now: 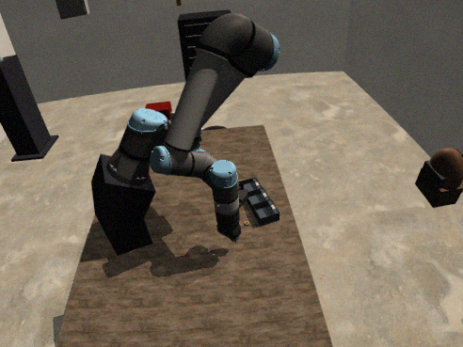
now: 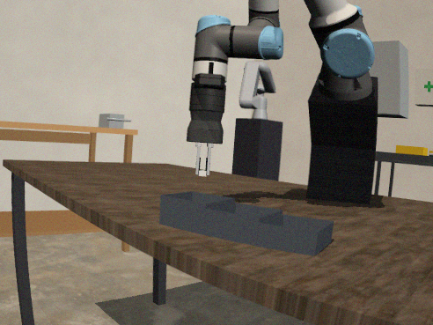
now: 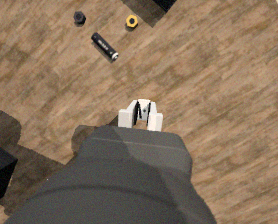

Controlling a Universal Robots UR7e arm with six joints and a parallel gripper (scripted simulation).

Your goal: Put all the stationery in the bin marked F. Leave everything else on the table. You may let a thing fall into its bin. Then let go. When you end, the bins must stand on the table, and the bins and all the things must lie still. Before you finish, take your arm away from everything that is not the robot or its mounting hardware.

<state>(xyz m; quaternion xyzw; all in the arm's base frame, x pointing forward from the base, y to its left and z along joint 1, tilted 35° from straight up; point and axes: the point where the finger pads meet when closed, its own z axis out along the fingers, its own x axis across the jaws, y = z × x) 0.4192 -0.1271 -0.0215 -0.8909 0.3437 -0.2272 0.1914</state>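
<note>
Above the table (image 1: 212,306) (image 2: 110,185) (image 3: 225,125), the gripper (image 1: 235,239) (image 2: 202,170) (image 3: 143,109) holds a small white piece (image 2: 202,174) (image 3: 144,104) between narrowly set fingers, identity unclear, with a battery (image 3: 105,47) farther off, then a yellow nut (image 1: 247,223) (image 3: 132,21), a dark nut (image 3: 79,18) and the bins (image 1: 269,219) (image 2: 238,228) (image 3: 164,3).

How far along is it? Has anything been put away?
In hand: a small white thing, apparently gripped by the end effector above the table.
Done: I can't tell; no bin letter or contents are readable.
Left: delivering that piece, if it is stationery. The battery and two nuts look like things to leave.
</note>
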